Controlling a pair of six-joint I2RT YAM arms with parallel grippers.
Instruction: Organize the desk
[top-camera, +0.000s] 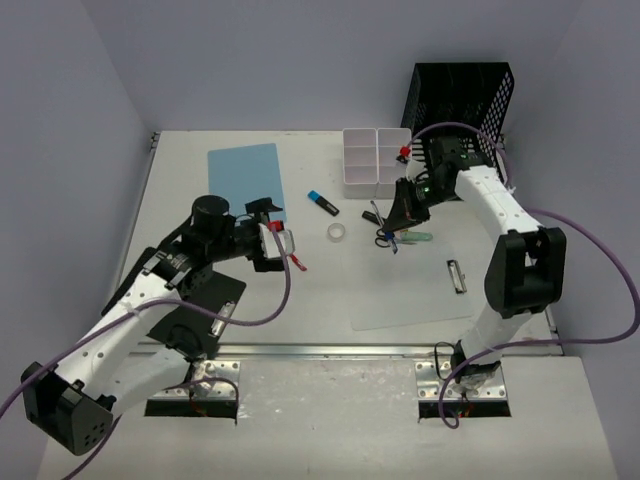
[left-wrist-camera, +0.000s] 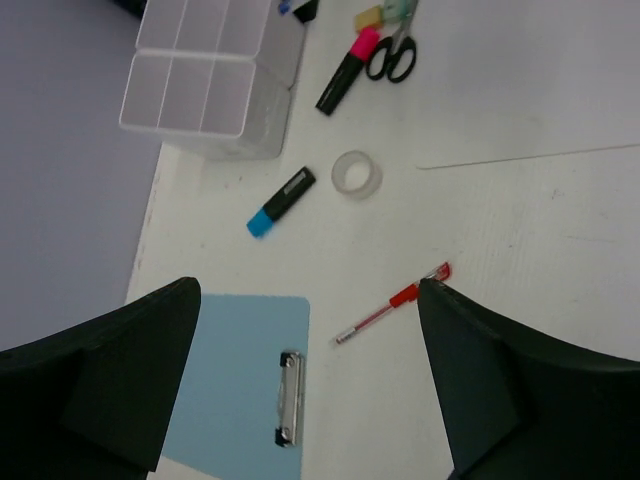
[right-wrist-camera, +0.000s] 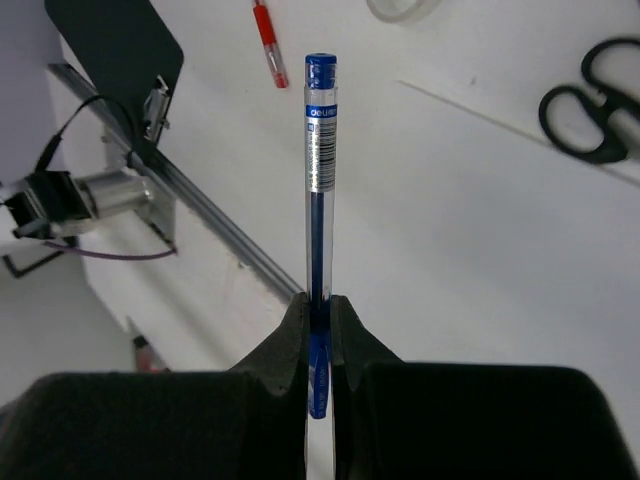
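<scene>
The off-white desk (top-camera: 330, 290) holds scattered stationery. My right gripper (right-wrist-camera: 318, 305) is shut on a blue pen (right-wrist-camera: 320, 150), which sticks straight out from the fingers above the desk (right-wrist-camera: 470, 230). In the top view that gripper (top-camera: 403, 218) hangs near the black scissors (top-camera: 381, 238). My left gripper (left-wrist-camera: 308, 290) is open with nothing between its fingers, hovering over a red pen (left-wrist-camera: 390, 305) and the clip end of a light-blue clipboard (left-wrist-camera: 240, 385). The pen's cap end lies right beside the right fingertip (left-wrist-camera: 440, 300). From above, the left gripper (top-camera: 277, 236) is next to the red pen (top-camera: 296, 256).
White compartment bins (top-camera: 375, 160) and a black mesh rack (top-camera: 460, 100) stand at the back right. A blue highlighter (top-camera: 322, 203), tape roll (top-camera: 337, 232), pink highlighter (left-wrist-camera: 347, 72), black clip (top-camera: 457, 275) and clear sheet (top-camera: 415, 300) lie mid-desk. A black clipboard (top-camera: 200, 310) and metal rail (top-camera: 330, 350) are near.
</scene>
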